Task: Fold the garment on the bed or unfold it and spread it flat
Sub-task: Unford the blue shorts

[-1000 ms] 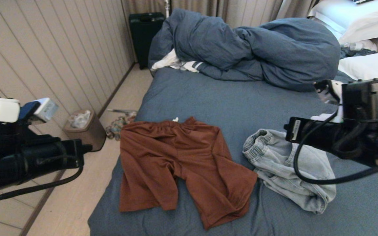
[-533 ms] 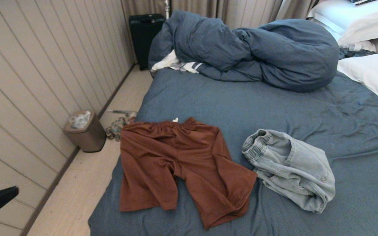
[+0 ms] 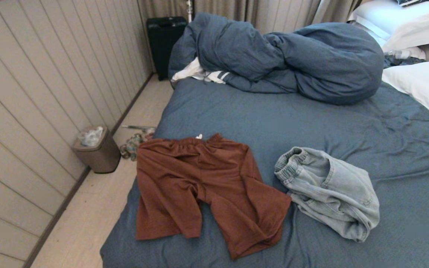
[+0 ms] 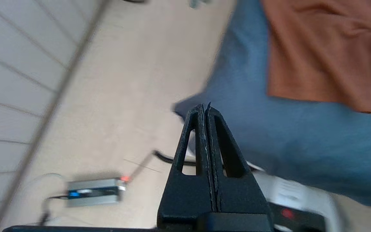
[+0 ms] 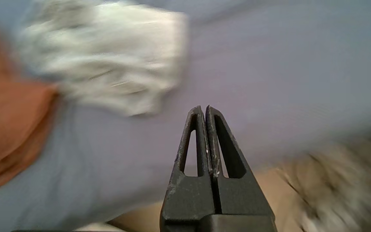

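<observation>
bed [image 3: 259, 119]: we see it filling the centre and right of the head view, slate-blue sheet wrinkled, near-left corner toward us.
rust shorts [image 3: 203, 190]: we see them spread mostly flat on the near-left part of the bed, waistband at the far side, both legs pointing near, right leg hem slightly rumpled.
denim shorts [image 3: 330, 191]: we see them bunched in a heap just right of the rust shorts, elastic waistband at the far-left end; the two garments touch or nearly touch at the rust right leg hem.
duvet [image 3: 289, 56]: bunched blue heap at the far side of the bed, with a white striped cloth poking out at its left end.
pillows [image 3: 419, 82]: white, far right of the bed.
bin [image 3: 97, 149]: on the floor left of the bed, against the panelled wall.
suitcase [image 3: 164, 37]: black, at the far-left corner by the curtain.
left gripper [image 4: 206, 108]: we see it only in its wrist view, fingers pressed together, holding nothing, above the near-left corner of the bed with floor below.
right gripper [image 5: 204, 109]: wrist view only, fingers pressed together, empty, over bare sheet near the bed's near edge, denim shorts beyond.
head view: we see neither arm in it.
</observation>
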